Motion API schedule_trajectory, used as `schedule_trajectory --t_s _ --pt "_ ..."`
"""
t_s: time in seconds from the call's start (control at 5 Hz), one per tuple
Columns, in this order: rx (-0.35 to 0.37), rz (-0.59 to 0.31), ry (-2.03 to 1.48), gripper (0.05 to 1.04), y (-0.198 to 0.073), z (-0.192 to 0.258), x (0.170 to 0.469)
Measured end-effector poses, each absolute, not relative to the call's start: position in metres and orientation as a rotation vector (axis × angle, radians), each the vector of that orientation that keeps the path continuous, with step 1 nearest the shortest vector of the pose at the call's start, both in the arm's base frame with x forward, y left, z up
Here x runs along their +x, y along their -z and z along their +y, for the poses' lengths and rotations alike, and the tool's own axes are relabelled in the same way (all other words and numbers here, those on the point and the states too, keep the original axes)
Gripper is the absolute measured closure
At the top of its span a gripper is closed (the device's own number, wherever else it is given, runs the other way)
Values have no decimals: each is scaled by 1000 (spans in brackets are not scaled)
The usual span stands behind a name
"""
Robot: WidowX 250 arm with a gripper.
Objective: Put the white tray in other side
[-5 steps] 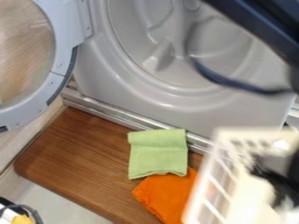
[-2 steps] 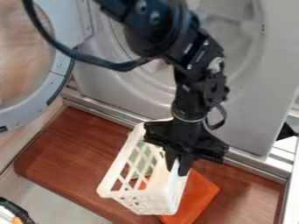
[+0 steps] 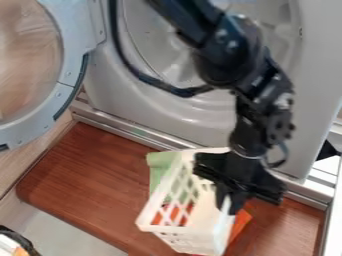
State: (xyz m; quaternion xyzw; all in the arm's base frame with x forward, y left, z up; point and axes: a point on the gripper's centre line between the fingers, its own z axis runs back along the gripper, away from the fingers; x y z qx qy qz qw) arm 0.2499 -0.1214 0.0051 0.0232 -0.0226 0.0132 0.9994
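Note:
The gripper (image 3: 228,205) hangs over the lower middle-right of the camera view, shut on the right side wall of the white tray (image 3: 190,239). This tray is a basket with latticed walls, held slightly tilted above the cloths and the wooden board. Behind its upper left corner a green cloth (image 3: 159,161) shows in part. An orange cloth (image 3: 243,218) sticks out at the tray's right side and also shows through the lattice; the rest of it is hidden.
The brown wooden board (image 3: 87,175) extends to the left and right of the tray. Behind it stands a grey washer body (image 3: 167,122) with a metal rail along its base. The round door (image 3: 67,75) stands open at upper left. A dark-edged object (image 3: 17,242) is at bottom left.
The tray first came in from the right edge to over the cloths. Since then, gripper and tray have shifted a little right and down, uncovering part of the green cloth.

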Motion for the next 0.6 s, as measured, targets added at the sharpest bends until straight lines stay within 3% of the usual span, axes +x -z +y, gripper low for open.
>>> schedule_trajectory --t_s 0.4,0.6 --pt "80 -86 -37 997 -20 -139 245" --pt "84 -63 -19 997 -3 -156 252"
